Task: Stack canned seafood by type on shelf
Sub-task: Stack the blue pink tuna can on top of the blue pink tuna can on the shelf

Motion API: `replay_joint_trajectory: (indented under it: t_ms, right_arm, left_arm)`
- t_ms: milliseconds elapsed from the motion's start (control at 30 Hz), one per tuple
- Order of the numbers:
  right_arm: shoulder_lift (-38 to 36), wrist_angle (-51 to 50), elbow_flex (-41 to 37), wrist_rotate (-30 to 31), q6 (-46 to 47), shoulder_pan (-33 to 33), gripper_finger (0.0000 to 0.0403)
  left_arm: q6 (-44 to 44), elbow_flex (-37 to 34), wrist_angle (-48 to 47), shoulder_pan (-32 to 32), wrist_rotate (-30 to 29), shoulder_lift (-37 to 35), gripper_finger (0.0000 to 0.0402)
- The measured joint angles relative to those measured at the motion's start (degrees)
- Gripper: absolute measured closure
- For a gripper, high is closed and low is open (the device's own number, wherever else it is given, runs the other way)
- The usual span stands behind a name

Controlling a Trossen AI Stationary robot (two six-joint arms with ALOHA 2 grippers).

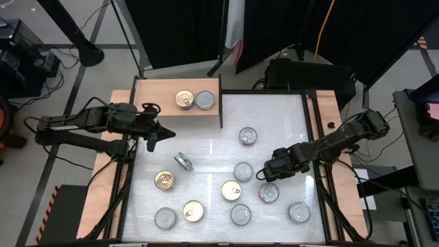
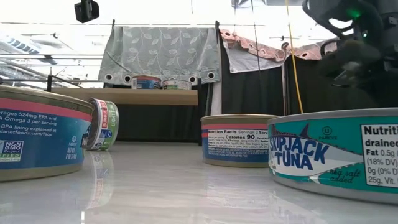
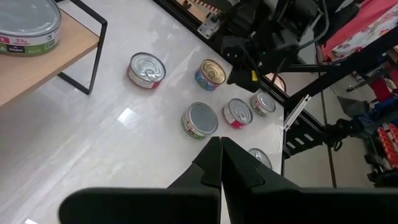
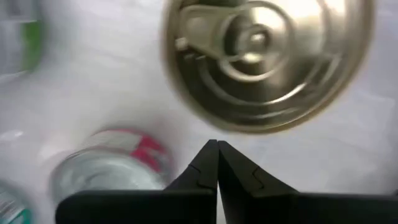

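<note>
Progress looks slight: only two cans sit on the shelf (image 1: 154, 101), a gold-lidded can (image 1: 184, 99) and a silver-lidded can (image 1: 205, 100) touching side by side, neither stacked on the other; whether they are one type cannot be told from above, though the low view shows their side labels differ in colour. Eleven more remain loose on the worktop (image 1: 281, 116): a tipped can (image 1: 182, 161) lying on its side near the middle; a red-labelled can (image 1: 247, 136) by itself nearer the shelf; the rest spread over the near half, gold lids (image 1: 164, 180) and silver lids (image 1: 241, 214) mixed together.

Left end effector (image 1: 167, 136) hangs over bare worktop just off the shelf's near edge, fingers pressed together, pinching nothing; right end effector (image 1: 264, 175) hovers low beside a silver can (image 1: 243, 171), likewise pressed together and empty, with a gold lid (image 4: 267, 59) filling its wrist view.

Judged so, nearly all sorting and every bit of stacking is left; the tipped can will likely need righting first.
</note>
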Motion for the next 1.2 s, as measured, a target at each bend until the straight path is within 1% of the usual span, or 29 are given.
replay_joint_trajectory:
  t_ms: [100, 367, 567, 800, 933, 1033, 1200]
  right_arm:
    - [-0.6, 1.4, 0.0, -0.7, 0.1, -0.1, 0.0403]
    - [-0.7, -0.2, 0.0, -0.8, 0.6, -2.4, 0.0403]
    - [-0.7, -0.4, 0.0, -1.0, -1.2, -3.8, 0.0403]
    - [-0.5, -2.7, 0.1, -0.8, -3.0, -4.1, 0.0403]
    - [-0.5, -2.4, 0.1, -0.7, -3.0, -4.1, 0.0403]
    - [-0.5, -1.0, 0.1, -1.0, -3.0, -4.1, 0.0403]
    - [-0.7, 3.7, 0.1, -2.3, -3.6, -3.9, 0.0403]
  left_arm:
    - [0.0, 0.0, 0.0, 0.0, -0.1, 0.0, 0.04]
    - [0.0, 0.0, 0.0, 0.0, -0.8, 0.4, 0.04]
    - [0.0, 0.0, 0.3, 0.0, -0.8, 1.2, 0.04]
    - [0.0, 0.0, 0.4, 0.0, -0.8, 2.6, 0.04]
    - [0.0, 0.0, 0.4, 0.0, -0.8, 3.2, 0.04]
    - [-1.6, 0.0, 0.3, 0.0, 0.9, 3.3, 0.04]
    - [-3.0, 0.0, -0.2, -1.4, 6.6, 3.3, 0.04]
